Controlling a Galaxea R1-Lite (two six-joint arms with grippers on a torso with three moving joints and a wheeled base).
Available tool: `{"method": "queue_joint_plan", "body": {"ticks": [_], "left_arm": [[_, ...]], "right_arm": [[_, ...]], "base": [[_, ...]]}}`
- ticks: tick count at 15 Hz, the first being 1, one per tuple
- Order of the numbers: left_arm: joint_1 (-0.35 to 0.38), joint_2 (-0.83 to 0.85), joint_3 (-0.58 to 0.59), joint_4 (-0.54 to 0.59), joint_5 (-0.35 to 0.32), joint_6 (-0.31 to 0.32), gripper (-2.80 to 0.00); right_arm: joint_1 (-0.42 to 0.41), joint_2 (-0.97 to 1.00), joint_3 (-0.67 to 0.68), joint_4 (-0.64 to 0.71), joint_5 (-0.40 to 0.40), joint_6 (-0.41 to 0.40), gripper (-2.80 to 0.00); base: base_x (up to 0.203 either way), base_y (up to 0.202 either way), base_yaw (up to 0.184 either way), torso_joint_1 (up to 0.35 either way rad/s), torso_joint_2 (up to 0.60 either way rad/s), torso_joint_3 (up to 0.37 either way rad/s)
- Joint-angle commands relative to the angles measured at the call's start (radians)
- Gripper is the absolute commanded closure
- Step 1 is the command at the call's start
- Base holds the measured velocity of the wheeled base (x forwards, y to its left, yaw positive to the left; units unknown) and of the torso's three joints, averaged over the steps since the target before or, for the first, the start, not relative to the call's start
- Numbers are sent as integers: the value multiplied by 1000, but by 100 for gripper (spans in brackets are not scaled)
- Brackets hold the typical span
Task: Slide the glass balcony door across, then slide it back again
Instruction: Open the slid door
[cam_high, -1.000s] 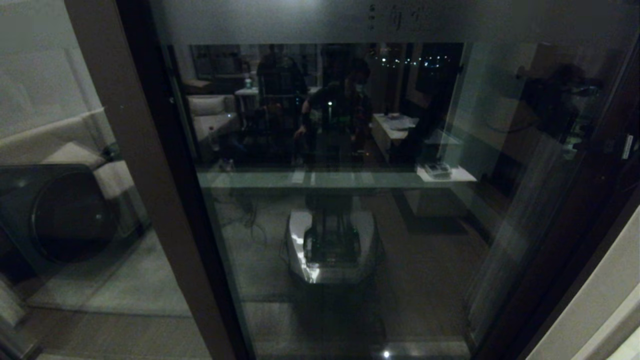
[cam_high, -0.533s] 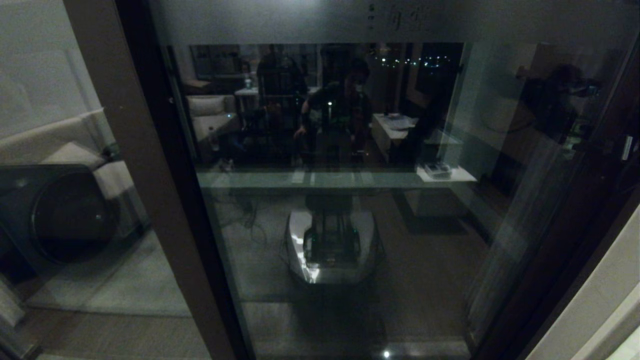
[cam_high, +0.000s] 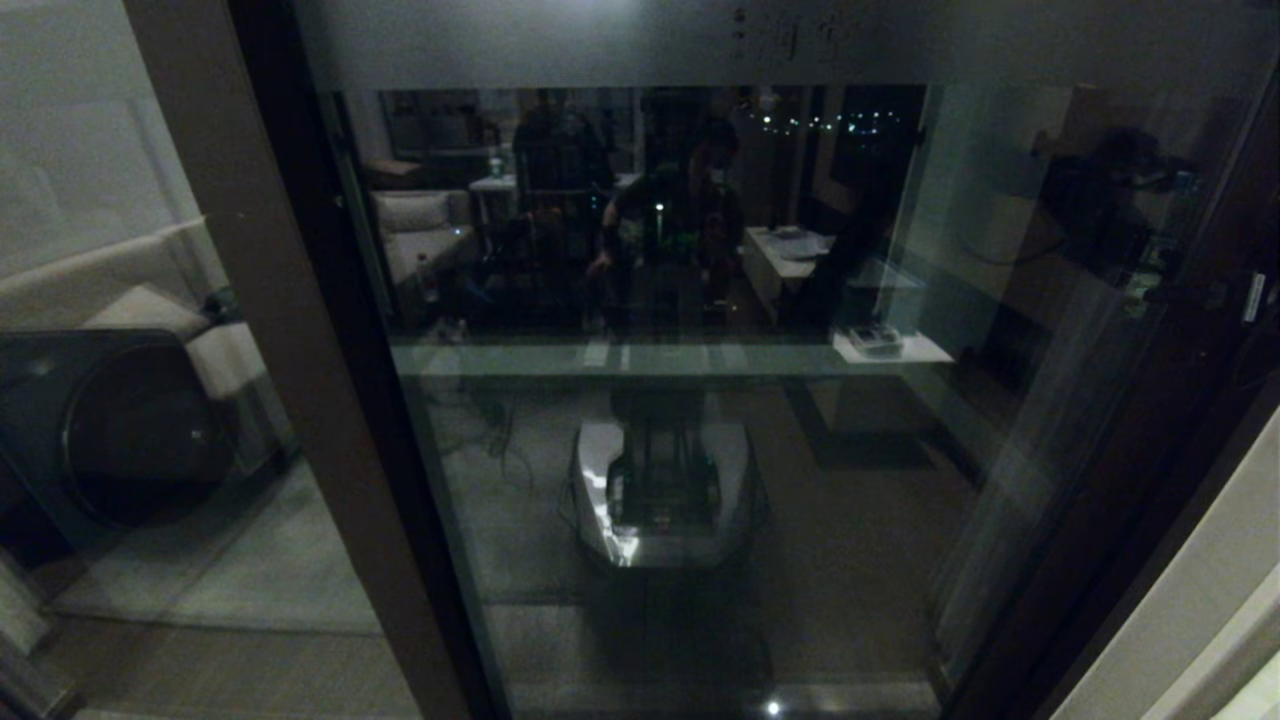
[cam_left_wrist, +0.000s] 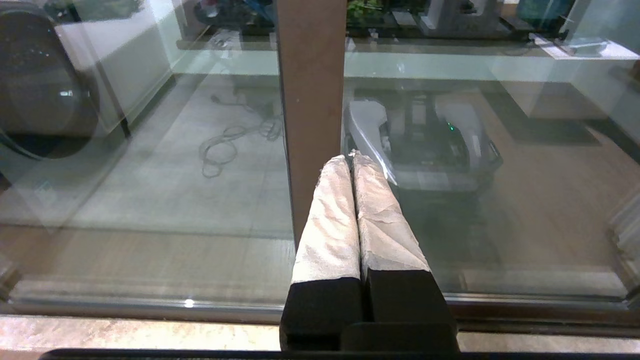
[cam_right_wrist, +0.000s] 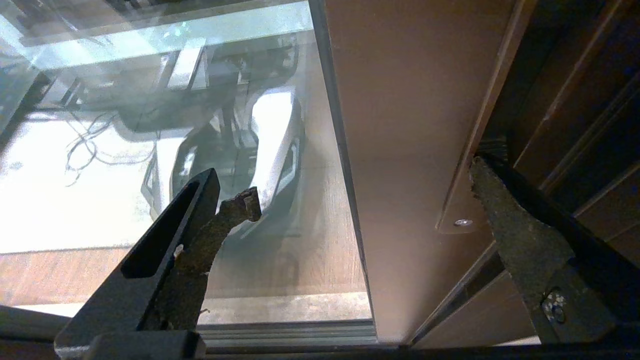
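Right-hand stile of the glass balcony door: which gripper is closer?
Right. The right gripper has its jaws spread open astride the door's right-hand stile. The left gripper, jaws shut, points at the other brown stile, well away.

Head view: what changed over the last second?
The glass balcony door crept slightly left: the lettering on its frosted band and the brown stile both shifted that way. No grip or release is visible; the right gripper is open astride the door's frame. The washing machine and the reflected robot base stayed put.
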Motion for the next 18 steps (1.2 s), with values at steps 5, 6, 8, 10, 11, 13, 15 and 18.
{"method": "queue_joint_plan", "body": {"ticks": [5, 6, 8, 10, 11, 13, 15, 18], "left_arm": [[0, 0, 0, 1, 0, 0, 0], [0, 0, 0, 1, 0, 1, 0], [0, 0, 0, 1, 0, 0, 0], [0, 0, 0, 1, 0, 0, 0], [0, 0, 0, 1, 0, 1, 0], [0, 0, 0, 1, 0, 0, 0], [0, 0, 0, 1, 0, 1, 0], [0, 0, 0, 1, 0, 0, 0]], "right_arm": [[2, -2, 2, 1, 7, 1, -280], [5, -2, 2, 1, 7, 1, -280], [7, -2, 8, 1, 7, 1, -280], [10, -5, 16, 0, 8, 1, -280], [12, -9, 17, -2, 7, 1, -280], [18, -11, 23, -2, 8, 1, -280], [22, -14, 30, -5, 8, 1, -280], [31, -22, 49, -26, 7, 1, -280]], "base": [[0, 0, 0, 0, 0, 0], [0, 0, 0, 0, 0, 0], [0, 0, 0, 0, 0, 0], [0, 0, 0, 0, 0, 0], [0, 0, 0, 0, 0, 0], [0, 0, 0, 0, 0, 0], [0, 0, 0, 0, 0, 0], [0, 0, 0, 0, 0, 0]]}}
